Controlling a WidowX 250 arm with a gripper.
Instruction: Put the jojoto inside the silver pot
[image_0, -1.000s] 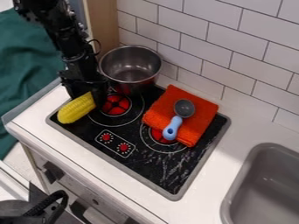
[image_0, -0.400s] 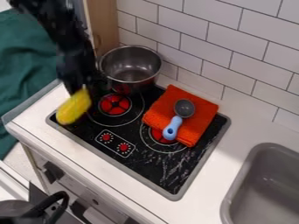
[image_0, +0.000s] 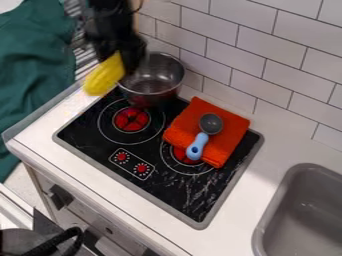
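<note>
My black gripper (image_0: 120, 55) hangs at the upper left, shut on one end of the yellow corn cob (image_0: 105, 75). The cob is held up in the air, tilted, just left of the silver pot (image_0: 155, 91) and outside it. The pot stands at the back left of the black stove top. Its left rim is partly hidden behind the gripper, and I see nothing inside it.
A folded orange cloth (image_0: 229, 131) lies on the right part of the stove top (image_0: 180, 192), with a blue-handled grey scoop (image_0: 211, 123) on it. A grey sink (image_0: 300, 210) is at lower right. White wall tiles (image_0: 287, 65) rise behind the pot.
The gripper has lifted the corn cob off the stove's left side and carried it up and to the right, closer to the pot. Pot, cloth and scoop have stayed in place.
</note>
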